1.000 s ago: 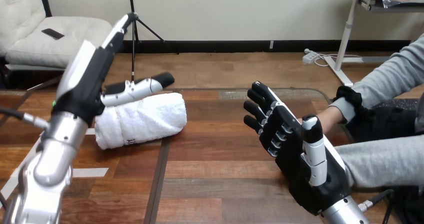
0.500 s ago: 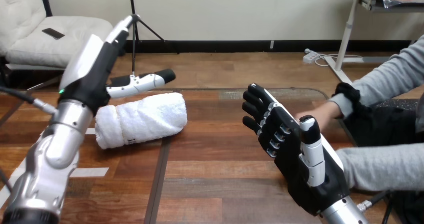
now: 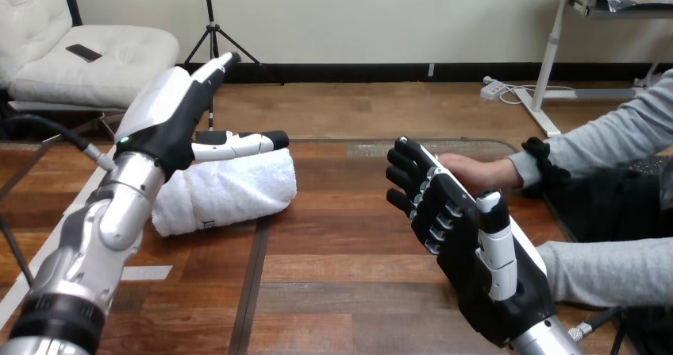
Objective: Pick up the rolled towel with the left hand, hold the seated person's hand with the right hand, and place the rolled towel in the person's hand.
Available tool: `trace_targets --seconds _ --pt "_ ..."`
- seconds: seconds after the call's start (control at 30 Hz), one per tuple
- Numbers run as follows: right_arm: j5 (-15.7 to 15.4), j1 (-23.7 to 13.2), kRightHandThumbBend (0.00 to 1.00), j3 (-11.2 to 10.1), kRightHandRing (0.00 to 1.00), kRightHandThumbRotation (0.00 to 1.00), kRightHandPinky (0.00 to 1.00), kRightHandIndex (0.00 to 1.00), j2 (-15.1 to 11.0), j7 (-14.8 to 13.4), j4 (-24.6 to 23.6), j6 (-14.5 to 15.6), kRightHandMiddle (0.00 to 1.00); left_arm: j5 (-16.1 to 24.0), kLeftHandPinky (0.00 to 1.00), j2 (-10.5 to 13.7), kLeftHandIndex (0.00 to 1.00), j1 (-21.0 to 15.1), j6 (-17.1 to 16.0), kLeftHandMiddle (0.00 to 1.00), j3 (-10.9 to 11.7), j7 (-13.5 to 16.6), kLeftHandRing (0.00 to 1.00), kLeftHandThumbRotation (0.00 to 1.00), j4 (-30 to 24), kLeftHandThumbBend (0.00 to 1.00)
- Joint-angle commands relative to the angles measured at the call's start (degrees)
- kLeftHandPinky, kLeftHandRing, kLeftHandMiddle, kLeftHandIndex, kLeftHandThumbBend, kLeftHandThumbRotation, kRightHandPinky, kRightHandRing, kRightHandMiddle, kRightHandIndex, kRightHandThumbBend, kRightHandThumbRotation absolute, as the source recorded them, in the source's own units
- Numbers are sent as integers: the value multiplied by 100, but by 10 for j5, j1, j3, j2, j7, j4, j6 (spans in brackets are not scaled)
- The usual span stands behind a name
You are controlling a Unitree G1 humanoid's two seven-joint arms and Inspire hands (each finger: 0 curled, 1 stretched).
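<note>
rolled towel (image 3: 230,187): lying on its side on the wooden table (image 3: 349,268), left of centre, long axis running left to right, roll intact, not lifted.
left hand (image 3: 171,117): released, fingers straight, nothing grasped; poised over the towel's upper edge, thumb stretched along the top of the roll; contact with the cloth unclear.
right hand (image 3: 468,236): released too, fingers straight and spread, palm turned toward the towel, holding nothing.
person's hand (image 3: 474,171): reaching in from the right, just beyond the right hand's fingers, partly hidden by them; touching or apart, cannot tell.
step in hand: picking up the towel, by the look of it; grasp not yet made.
doing it well: lower over the roll's middle, fingers on one long side and thumb on the other, closing around the full thickness rather than pinching the outer layer.
caution: soft terry, likely to squash or unroll if caught by one flap; firm, even squeeze, then a straight lift.
right side: probably best left open and low until the person's hand settles, then curled round it.
</note>
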Motion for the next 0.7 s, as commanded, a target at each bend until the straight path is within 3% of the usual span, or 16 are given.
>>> trace_targets --seconds 0.0,0.27,0.67 --pt "3 -17 91 -2 100 100 100 96 -3 -2 -41 -9 98 21 76 19 93 -92 2 93 -25 28 90 66 55 97" --pt "7 -16 92 -3 100 100 100 96 -3 0 -39 -10 98 46 75 16 92 -137 3 93 -54 50 89 66 126 96" --pt "5 -15 93 -3 98 100 100 96 -2 0 -39 -16 97 62 77 1 92 -198 26 93 -86 57 90 67 211 99"
